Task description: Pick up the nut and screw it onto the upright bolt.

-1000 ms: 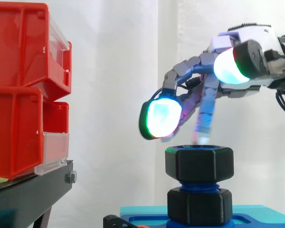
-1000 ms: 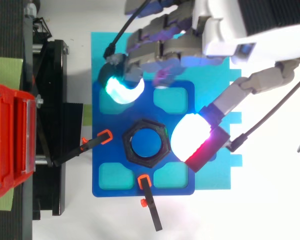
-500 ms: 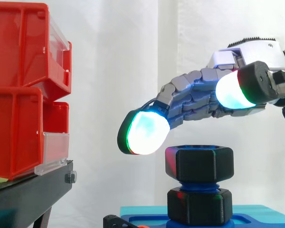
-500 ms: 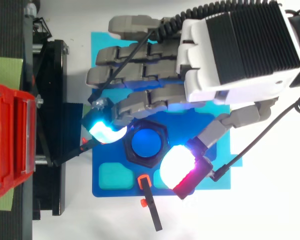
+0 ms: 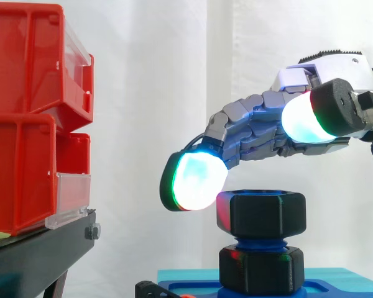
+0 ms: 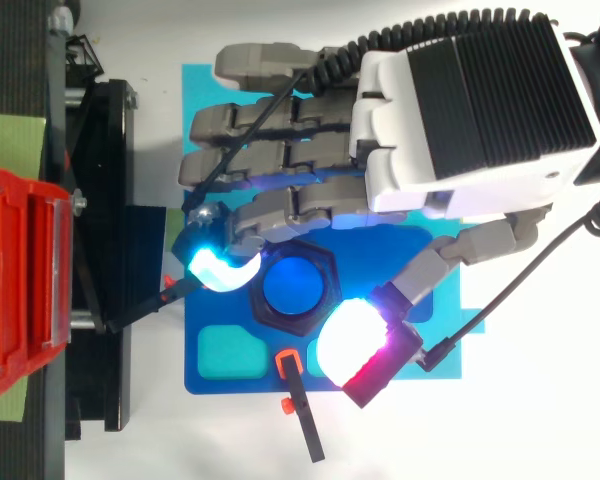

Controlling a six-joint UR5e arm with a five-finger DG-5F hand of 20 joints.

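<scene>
A black hex nut (image 5: 261,214) sits at the top of the upright blue bolt (image 6: 295,285), above a second black nut (image 5: 261,270) at the bolt's foot. The bolt stands on a blue plate (image 6: 205,375). My hand (image 6: 460,110) hovers over them, open, with its fingers stretched to the left. One glowing cyan fingertip (image 5: 196,182) hangs by the top nut's upper left corner; I cannot tell whether it touches. The thumb pad (image 6: 350,340) glows white on the nut's other side, higher than the nut in the side view.
Red bins (image 5: 25,112) are stacked on a black stand (image 5: 37,254) at the left. Two black clamps with orange tips (image 6: 300,410) hold the blue plate, which lies on a cyan sheet (image 6: 450,350).
My hand swung over the nut and its fingers straightened out to the left. In the last half second the cyan fingertip came a little nearer to the nut. The nut has not moved.
</scene>
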